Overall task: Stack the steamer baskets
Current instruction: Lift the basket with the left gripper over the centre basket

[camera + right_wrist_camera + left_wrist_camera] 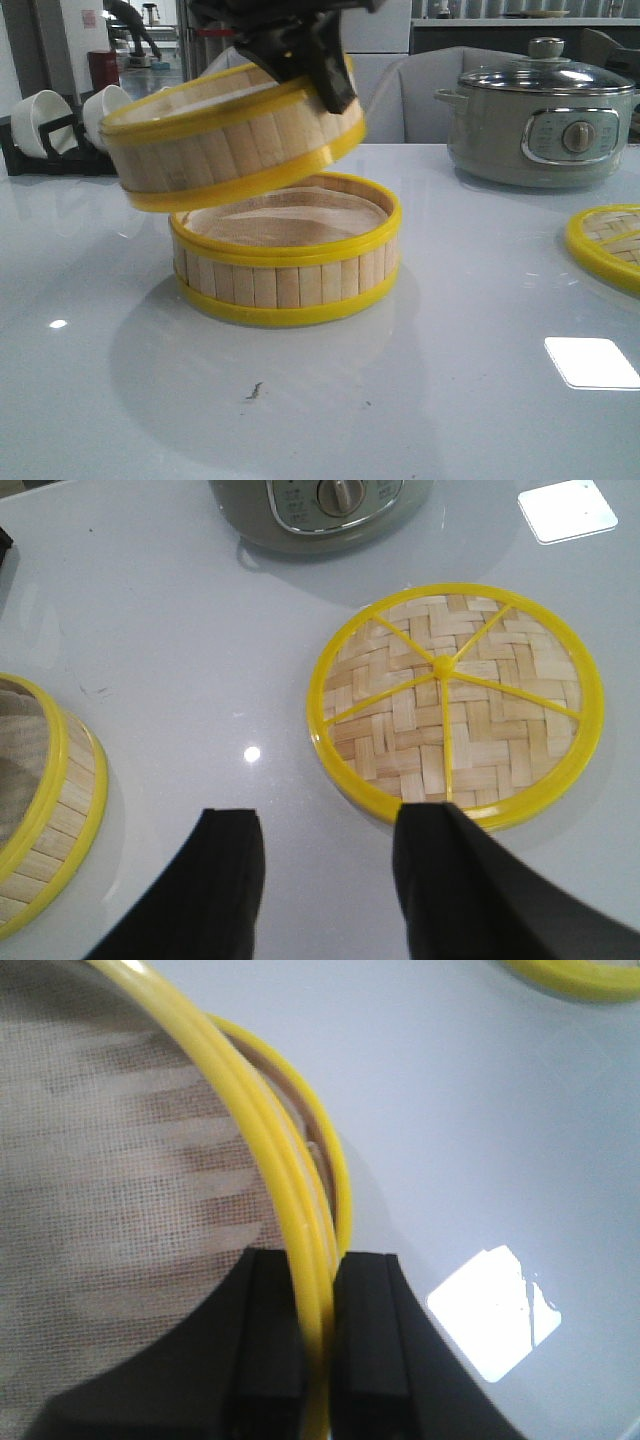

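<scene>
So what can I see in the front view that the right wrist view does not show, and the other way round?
Only the front view shows the upper steamer basket, tilted and held above the lower steamer basket by the left gripper, plus the pot's glass lid. Only the right wrist view shows the open right gripper over the table and the whole woven lid with its yellow spokes. Both views show the lower steamer basket, the woven lid and the grey-green electric pot.

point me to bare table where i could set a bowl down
Free: the wide near strip of table in front of the lower steamer basket, and the gap between it and the lid. Crowded: the back, by the electric pot and bowl rack.
</scene>
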`<action>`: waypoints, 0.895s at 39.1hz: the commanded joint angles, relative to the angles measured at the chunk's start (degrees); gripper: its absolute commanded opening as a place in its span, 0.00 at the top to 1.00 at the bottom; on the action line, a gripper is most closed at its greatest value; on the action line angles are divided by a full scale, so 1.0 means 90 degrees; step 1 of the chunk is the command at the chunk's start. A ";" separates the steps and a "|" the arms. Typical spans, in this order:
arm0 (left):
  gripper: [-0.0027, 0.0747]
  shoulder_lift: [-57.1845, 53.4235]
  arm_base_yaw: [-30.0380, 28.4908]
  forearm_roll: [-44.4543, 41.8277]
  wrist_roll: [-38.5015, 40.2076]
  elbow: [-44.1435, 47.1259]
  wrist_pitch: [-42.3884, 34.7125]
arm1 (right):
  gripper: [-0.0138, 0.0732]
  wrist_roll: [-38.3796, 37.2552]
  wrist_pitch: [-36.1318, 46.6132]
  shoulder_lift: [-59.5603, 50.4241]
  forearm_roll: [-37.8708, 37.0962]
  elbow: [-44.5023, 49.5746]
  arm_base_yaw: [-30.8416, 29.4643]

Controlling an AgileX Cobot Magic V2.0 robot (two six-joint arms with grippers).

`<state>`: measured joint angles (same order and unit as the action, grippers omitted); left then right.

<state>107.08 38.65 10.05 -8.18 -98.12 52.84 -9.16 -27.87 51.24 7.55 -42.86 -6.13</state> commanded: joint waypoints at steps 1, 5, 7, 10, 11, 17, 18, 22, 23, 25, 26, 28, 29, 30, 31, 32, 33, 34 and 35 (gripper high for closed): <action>0.85 -0.0170 0.0277 -0.0157 0.0006 -0.0253 -0.0498 | 0.36 0.0037 0.0477 -0.0040 -0.0061 -0.0244 0.0018; 0.85 0.0063 0.0397 -0.0173 0.0017 -0.0268 -0.0580 | 0.36 0.0037 0.0477 -0.0040 -0.0061 -0.0244 0.0018; 0.85 0.0174 0.0428 -0.0187 0.0017 -0.0279 -0.0606 | 0.36 0.0037 0.0477 -0.0040 -0.0061 -0.0244 0.0018; 0.85 0.0299 0.0428 -0.0188 0.0017 -0.0279 -0.0668 | 0.36 0.0037 0.0477 -0.0040 -0.0061 -0.0244 0.0018; 0.85 0.0356 0.0428 -0.0188 0.0019 -0.0281 -0.0695 | 0.36 0.0037 0.0477 -0.0040 -0.0061 -0.0244 0.0018; 0.85 0.0550 0.0428 -0.0198 0.0019 -0.0293 -0.0784 | 0.36 0.0037 0.0477 -0.0040 -0.0061 -0.0244 0.0018; 0.85 0.0569 0.0428 -0.0198 0.0019 -0.0293 -0.0813 | 0.36 0.0037 0.0477 -0.0040 -0.0061 -0.0244 0.0018; 0.85 0.0651 0.0428 -0.0198 0.0019 -0.0293 -0.0927 | 0.36 0.0037 0.0477 -0.0040 -0.0061 -0.0244 0.0018; 0.85 0.0665 0.0428 -0.0198 0.0019 -0.0293 -0.0961 | 0.36 0.0037 0.0477 -0.0040 -0.0061 -0.0244 0.0018; 0.85 0.0681 0.0428 -0.0198 0.0019 -0.0293 -0.1049 | 0.36 0.0037 0.0477 -0.0040 -0.0061 -0.0244 0.0018; 0.85 0.0681 0.0428 -0.0198 0.0019 -0.0293 -0.1072 | 0.36 0.0037 0.0477 -0.0040 -0.0061 -0.0244 0.0018; 0.85 0.0681 0.0428 -0.0198 0.0019 -0.0293 -0.1120 | 0.36 0.0037 0.0477 -0.0040 -0.0061 -0.0244 0.0018; 0.85 0.0681 0.0428 -0.0198 0.0019 -0.0293 -0.1155 | 0.36 0.0037 0.0477 -0.0040 -0.0061 -0.0244 0.0018; 0.85 0.0681 0.0428 -0.0198 0.0019 -0.0293 -0.1217 | 0.36 0.0037 0.0477 -0.0040 -0.0061 -0.0244 0.0018; 0.85 0.0681 0.0428 -0.0198 0.0019 -0.0293 -0.1232 | 0.36 0.0037 0.0477 -0.0040 -0.0061 -0.0244 0.0018; 0.85 0.0681 0.0428 -0.0198 0.0019 -0.0293 -0.1280 | 0.36 0.0037 0.0477 -0.0040 -0.0061 -0.0244 0.0018; 0.85 0.0681 0.0428 -0.0198 0.0019 -0.0293 -0.1329 | 0.36 0.0037 0.0477 -0.0040 -0.0061 -0.0244 0.0018; 0.85 0.0681 0.0428 -0.0198 0.0019 -0.0293 -0.1356 | 0.36 0.0037 0.0477 -0.0040 -0.0061 -0.0244 0.0018; 0.85 0.0681 0.0428 -0.0198 0.0019 -0.0293 -0.1368 | 0.36 0.0037 0.0477 -0.0040 -0.0061 -0.0244 0.0018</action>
<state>116.18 42.21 7.92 -8.14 -98.76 46.02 -9.16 -27.87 51.24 7.45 -42.86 -6.13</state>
